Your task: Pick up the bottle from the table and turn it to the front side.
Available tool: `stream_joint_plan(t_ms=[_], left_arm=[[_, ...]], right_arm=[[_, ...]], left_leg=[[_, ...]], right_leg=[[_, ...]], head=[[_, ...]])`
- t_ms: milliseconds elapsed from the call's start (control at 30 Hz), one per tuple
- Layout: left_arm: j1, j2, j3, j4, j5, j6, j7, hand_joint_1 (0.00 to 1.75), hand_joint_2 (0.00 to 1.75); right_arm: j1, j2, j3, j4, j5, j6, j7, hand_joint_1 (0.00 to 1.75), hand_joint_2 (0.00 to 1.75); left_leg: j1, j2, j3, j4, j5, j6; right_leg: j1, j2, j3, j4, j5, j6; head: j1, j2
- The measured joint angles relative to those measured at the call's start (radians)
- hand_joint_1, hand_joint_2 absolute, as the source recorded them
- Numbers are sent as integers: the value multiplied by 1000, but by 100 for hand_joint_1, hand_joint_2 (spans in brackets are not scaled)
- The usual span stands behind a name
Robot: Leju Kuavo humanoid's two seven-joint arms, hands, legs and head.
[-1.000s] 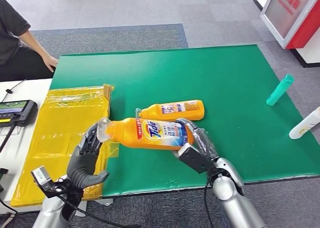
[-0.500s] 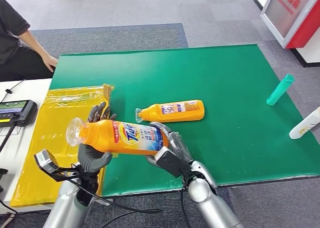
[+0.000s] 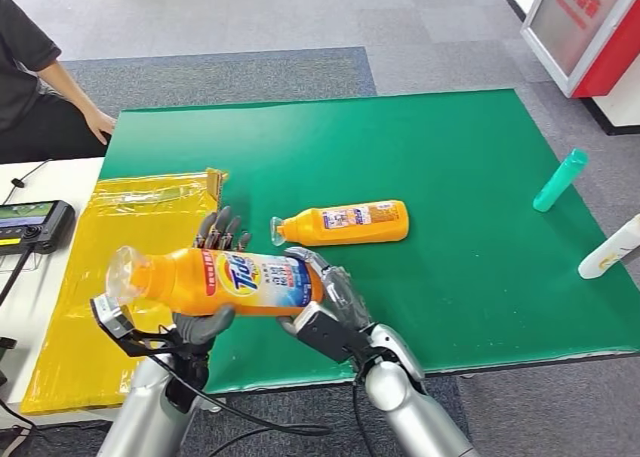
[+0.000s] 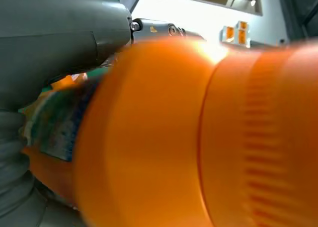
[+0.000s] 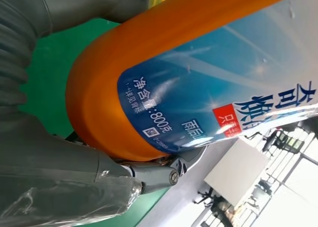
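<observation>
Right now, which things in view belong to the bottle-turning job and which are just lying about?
Job: held orange bottle, left hand, right hand.
Lying about: second orange bottle, teal bottle, white bottle, yellow bag, controller.

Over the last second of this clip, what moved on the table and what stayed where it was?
The right hand, gripping the base of the held orange bottle, carried it toward the robot's left, over the yellow bag. The left hand rose from near the cap and now cups the bottle's neck end from below. The second orange bottle, the teal bottle, the white bottle and the seated person stayed put.
</observation>
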Motion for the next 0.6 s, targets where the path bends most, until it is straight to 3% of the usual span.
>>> stream_joint_plan(t_ms=[67,200,333,467,600], left_arm=[[-6,2,-11,9,-20,-5,-9,8,175],[-18,13,-34,13,-70,-12,-39,169,175],[-20,26,-54,11,-111,-1,-48,175,175],[-15,35,-71,-6,-122,29,-44,175,175],[5,36,-83,-48,-139,94,-31,175,175]], right_arm=[[-5,1,10,3,8,-1,6,175,175],[-14,1,18,18,17,-2,13,175,175],[-15,1,17,36,26,-7,19,168,175],[-16,2,15,48,41,-20,21,3,175],[-14,2,13,54,57,-44,25,0,175]], left_leg=[[0,0,0,0,0,0],[0,0,0,0,0,0],[0,0,0,0,0,0],[0,0,0,0,0,0],[0,0,0,0,0,0]], right_leg=[[0,0,0,0,0,0],[0,0,0,0,0,0],[0,0,0,0,0,0],[0,0,0,0,0,0],[0,0,0,0,0,0]], head=[[0,0],[0,0],[0,0],[0,0],[0,0]])
